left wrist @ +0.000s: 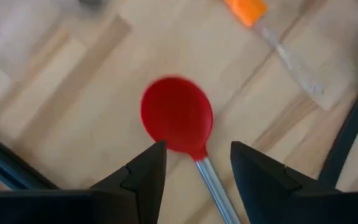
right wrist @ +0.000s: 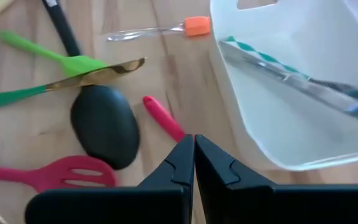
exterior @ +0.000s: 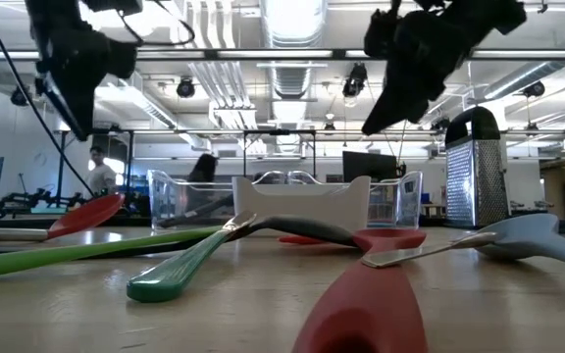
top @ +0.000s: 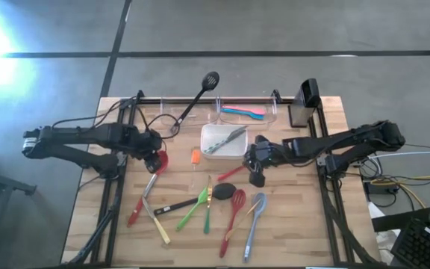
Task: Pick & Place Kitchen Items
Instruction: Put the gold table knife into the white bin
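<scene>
Red spoon (left wrist: 177, 116): lay flat on the wooden table (top: 88, 217) at its left side, bowl toward the far bins, long axis running down toward the near edge. Left gripper (left wrist: 197, 165): above the spoon's neck, fingers spread. Right gripper (right wrist: 194, 163): beside the white dish (right wrist: 303, 81), fingers pressed together, empty.

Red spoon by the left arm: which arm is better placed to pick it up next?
Left. The left gripper hovers, jaws open, right over the red spoon, straddling its neck. The right gripper is shut, beside the white dish.
</scene>
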{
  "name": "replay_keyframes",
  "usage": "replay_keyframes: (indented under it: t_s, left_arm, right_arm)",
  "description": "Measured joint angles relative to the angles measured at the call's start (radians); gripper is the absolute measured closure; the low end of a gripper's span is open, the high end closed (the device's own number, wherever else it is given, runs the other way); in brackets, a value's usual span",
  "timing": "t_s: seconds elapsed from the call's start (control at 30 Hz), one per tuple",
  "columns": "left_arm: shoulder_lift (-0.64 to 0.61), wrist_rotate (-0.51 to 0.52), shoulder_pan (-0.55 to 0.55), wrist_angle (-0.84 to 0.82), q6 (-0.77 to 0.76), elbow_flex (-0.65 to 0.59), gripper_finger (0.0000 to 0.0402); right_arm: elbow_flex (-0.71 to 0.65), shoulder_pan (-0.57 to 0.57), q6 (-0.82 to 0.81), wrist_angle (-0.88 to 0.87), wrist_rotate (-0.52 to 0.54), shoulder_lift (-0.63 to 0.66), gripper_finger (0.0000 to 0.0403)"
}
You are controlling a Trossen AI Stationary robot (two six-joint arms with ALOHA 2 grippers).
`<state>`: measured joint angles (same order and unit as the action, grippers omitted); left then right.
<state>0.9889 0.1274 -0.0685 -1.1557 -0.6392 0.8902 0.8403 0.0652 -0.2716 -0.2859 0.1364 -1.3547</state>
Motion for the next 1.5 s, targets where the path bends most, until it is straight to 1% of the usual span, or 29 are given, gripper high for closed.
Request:
replay_keyframes:
  t_s: [0.07, 0.13, 0.27, 0.4, 0.47, 0.67, 0.87, 1.0, 1.1, 1.2, 1.33, 1.5]
  left_arm:
    - [0.001, -0.053, 0.001, -0.002, -0.021, -0.028, 0.0219]
    - [0.001, -0.080, 0.002, 0.004, -0.050, -0.049, 0.0218]
    - [0.001, -0.092, 0.001, 0.011, -0.115, -0.070, 0.0218]
    - [0.001, -0.101, 0.003, 0.041, -0.123, -0.076, 0.0219]
    - [0.000, -0.112, 0.005, 0.051, -0.122, -0.074, 0.0219]
    - [0.000, -0.113, 0.007, 0.060, -0.088, -0.066, 0.0219]
    - [0.000, -0.110, 0.014, 0.158, -0.033, -0.088, 0.0219]
    - [0.000, -0.138, 0.031, 0.185, 0.049, -0.090, 0.0219]
    - [0.000, -0.174, 0.086, 0.187, 0.148, -0.083, 0.0219]
    - [0.001, -0.167, 0.176, 0.193, 0.199, -0.082, 0.0219]
    - [0.008, -0.119, 0.298, 0.204, 0.155, -0.081, 0.0219]
    - [0.038, -0.034, 0.476, 0.202, 0.034, -0.077, 0.0220]
  right_arm:
    - [-0.036, 0.001, -0.007, 0.037, -0.002, 0.020, 0.0394]
    - [-0.068, 0.001, -0.001, 0.091, -0.001, 0.034, 0.0394]
    - [-0.109, 0.000, 0.013, 0.177, 0.022, 0.052, 0.0394]
    - [-0.135, 0.001, 0.041, 0.239, 0.022, 0.055, 0.0394]
    - [-0.138, 0.000, 0.044, 0.241, 0.023, 0.052, 0.0394]
    - [-0.137, 0.000, 0.047, 0.251, 0.023, 0.053, 0.0394]
    - [-0.137, 0.026, 0.047, 0.285, 0.028, 0.053, 0.0394]
    - [-0.137, 0.067, 0.065, 0.289, 0.103, 0.057, 0.0394]
    - [-0.137, 0.088, 0.072, 0.290, 0.151, 0.060, 0.0394]
    - [-0.137, 0.090, 0.073, 0.290, 0.157, 0.060, 0.0394]
    - [-0.136, 0.090, 0.069, 0.290, 0.161, 0.060, 0.0394]
    - [-0.136, 0.090, 0.063, 0.289, 0.181, 0.060, 0.0394]
